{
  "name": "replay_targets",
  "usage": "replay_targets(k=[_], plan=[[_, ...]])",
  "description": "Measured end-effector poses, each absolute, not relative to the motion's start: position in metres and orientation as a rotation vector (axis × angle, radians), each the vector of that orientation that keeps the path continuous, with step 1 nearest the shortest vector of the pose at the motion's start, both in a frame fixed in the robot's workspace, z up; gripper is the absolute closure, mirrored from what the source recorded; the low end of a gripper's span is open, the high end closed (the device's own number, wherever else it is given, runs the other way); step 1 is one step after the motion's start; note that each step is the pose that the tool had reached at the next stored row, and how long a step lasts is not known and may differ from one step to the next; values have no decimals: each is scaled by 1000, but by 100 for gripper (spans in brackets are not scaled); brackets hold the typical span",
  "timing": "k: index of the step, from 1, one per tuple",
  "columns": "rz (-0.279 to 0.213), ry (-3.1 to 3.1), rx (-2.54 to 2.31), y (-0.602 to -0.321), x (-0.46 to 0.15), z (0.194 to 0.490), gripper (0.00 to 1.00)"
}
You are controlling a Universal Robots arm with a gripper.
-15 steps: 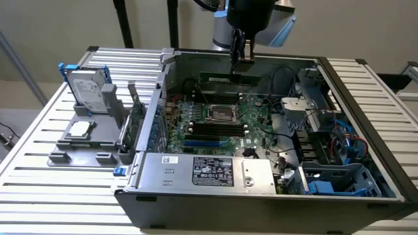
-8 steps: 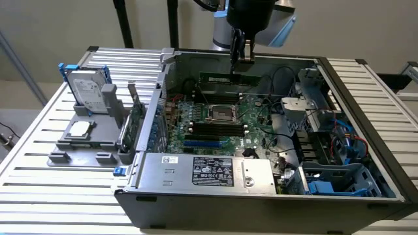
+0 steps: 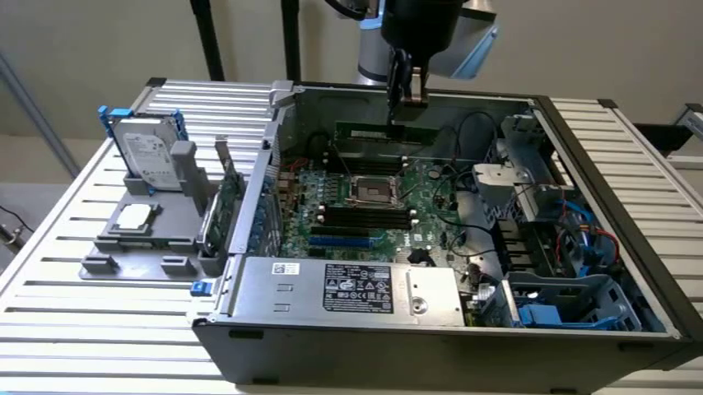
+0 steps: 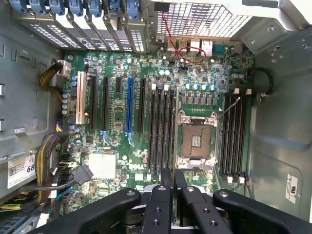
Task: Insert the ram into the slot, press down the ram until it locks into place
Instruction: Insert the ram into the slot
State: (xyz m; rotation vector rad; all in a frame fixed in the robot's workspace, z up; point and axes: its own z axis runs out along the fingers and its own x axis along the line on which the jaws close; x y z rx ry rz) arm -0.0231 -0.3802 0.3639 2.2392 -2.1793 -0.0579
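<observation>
My gripper (image 3: 403, 111) reaches down into the open computer case from above. It is shut on the ram (image 3: 374, 130), a long thin green stick held level under the fingertips, high above the motherboard (image 3: 423, 185). In the wrist view the two black fingers (image 4: 165, 187) stand almost together with a thin dark strip between them. A bank of long black slots (image 4: 161, 129) runs lengthwise below, between the blue socket (image 4: 129, 107) and the silver processor socket (image 4: 197, 136). The gripper (image 4: 174, 175) lines up near that bank's edge closest to the processor socket. A second bank of slots (image 4: 233, 134) lies past the processor socket.
A silver power supply (image 3: 351, 288) fills the case's front. Drive cages and blue and red cables (image 3: 561, 222) crowd the exterior view's right. Cable bundles (image 4: 53, 161) sit beside the board. A grey fixture with a hard drive (image 3: 148, 156) stands outside the case on the slatted table.
</observation>
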Motion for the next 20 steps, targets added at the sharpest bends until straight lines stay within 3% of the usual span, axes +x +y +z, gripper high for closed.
replay_targets(k=[20], plan=[[-51, -2171, 2248, -380, -36, 328, 86]])
